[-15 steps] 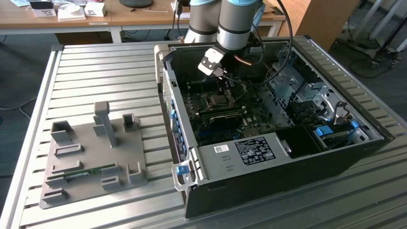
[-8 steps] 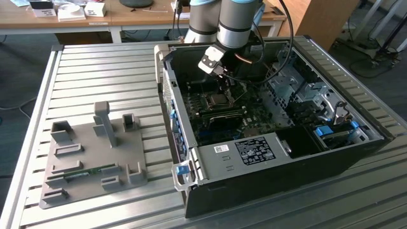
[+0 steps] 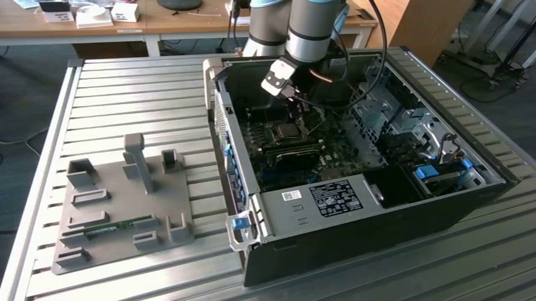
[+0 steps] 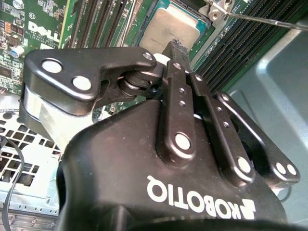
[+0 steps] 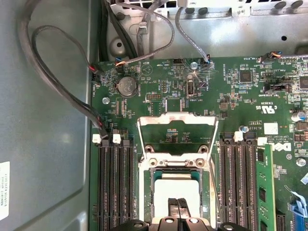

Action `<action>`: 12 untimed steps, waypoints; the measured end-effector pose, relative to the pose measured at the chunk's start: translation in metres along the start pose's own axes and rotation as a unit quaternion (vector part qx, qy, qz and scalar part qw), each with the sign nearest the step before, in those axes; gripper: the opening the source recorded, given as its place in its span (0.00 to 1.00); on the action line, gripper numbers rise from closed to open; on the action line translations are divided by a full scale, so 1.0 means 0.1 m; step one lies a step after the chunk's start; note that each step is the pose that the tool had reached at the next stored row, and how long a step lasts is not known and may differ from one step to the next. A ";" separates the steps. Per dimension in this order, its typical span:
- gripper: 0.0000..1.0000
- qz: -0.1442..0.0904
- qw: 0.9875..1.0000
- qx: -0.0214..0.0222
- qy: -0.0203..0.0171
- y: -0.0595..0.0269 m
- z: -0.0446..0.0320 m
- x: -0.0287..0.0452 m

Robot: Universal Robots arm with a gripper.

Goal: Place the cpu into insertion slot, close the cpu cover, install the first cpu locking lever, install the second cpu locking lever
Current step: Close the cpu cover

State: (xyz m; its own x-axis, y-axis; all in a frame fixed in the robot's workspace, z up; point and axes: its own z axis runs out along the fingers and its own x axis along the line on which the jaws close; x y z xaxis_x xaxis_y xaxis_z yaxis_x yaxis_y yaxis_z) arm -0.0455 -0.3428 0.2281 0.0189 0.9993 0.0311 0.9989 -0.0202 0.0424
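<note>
Plain room light outside, gloom inside the computer case [image 3: 469, 207].
Soft overhead light lies flat on the slatted table [image 3: 125, 94], and the grey fixture [image 3: 125, 207] there throws only faint shadows. Inside the case it's much dimmer, and the arm shades the motherboard [image 3: 335, 157] below the gripper [image 3: 293, 111]. In the second wrist view small white highlights sit on the gripper's glossy black links and rivets. In the first wrist view the cpu [image 5: 177, 187] just past the fingertips [image 5: 172, 207] glares almost white, the cpu cover [image 5: 175, 120] beyond it glints along its rim, and the case wall alongside stays dull grey.
</note>
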 end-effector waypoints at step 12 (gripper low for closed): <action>0.11 0.000 1.000 0.000 0.000 0.003 -0.081 0.003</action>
State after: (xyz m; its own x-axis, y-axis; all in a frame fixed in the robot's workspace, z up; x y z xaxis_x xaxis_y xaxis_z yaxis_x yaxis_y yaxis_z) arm -0.0456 -0.3428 0.2362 0.0189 0.9993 0.0312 0.9989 -0.0202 0.0424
